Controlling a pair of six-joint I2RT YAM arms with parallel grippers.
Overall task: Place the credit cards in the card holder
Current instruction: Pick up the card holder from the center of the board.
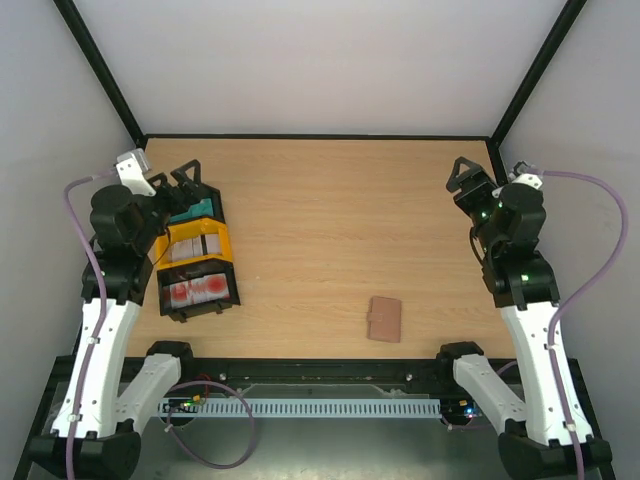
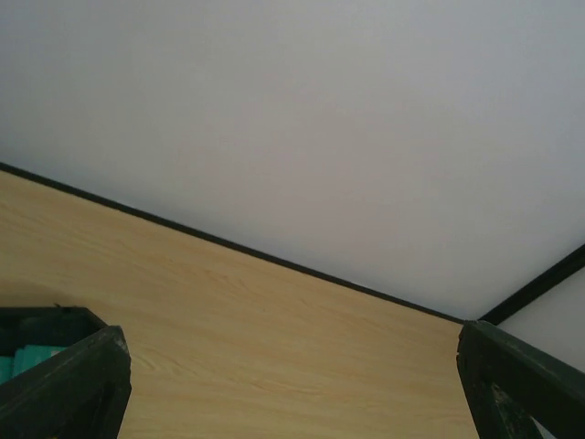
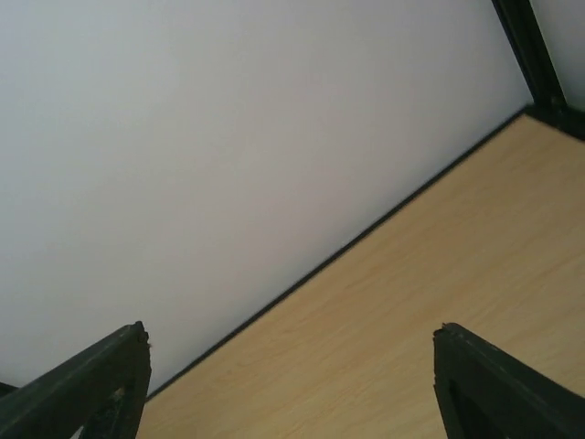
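No card loaded yet; wallet (image 1: 385, 319) lies folded shut; cards (image 1: 197, 291) sit in trays (image 1: 224, 243) well left of wallet; left gripper (image 1: 185, 183) and right gripper (image 1: 462, 177) both spread, empty.

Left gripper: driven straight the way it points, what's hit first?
Nothing close. The left gripper aims over bare table toward the white back wall; probably the wall first, depth unclear.

Top view: left arm (image 1: 120, 230) overlaps the trays (image 1: 228, 245); red-and-white card (image 1: 195, 290) print blurred; wallet (image 1: 385, 319) interior hidden. Wrist views: fingers (image 2: 78, 389) cropped by the lower edge, as is the teal card (image 2: 26, 359) in the left one.
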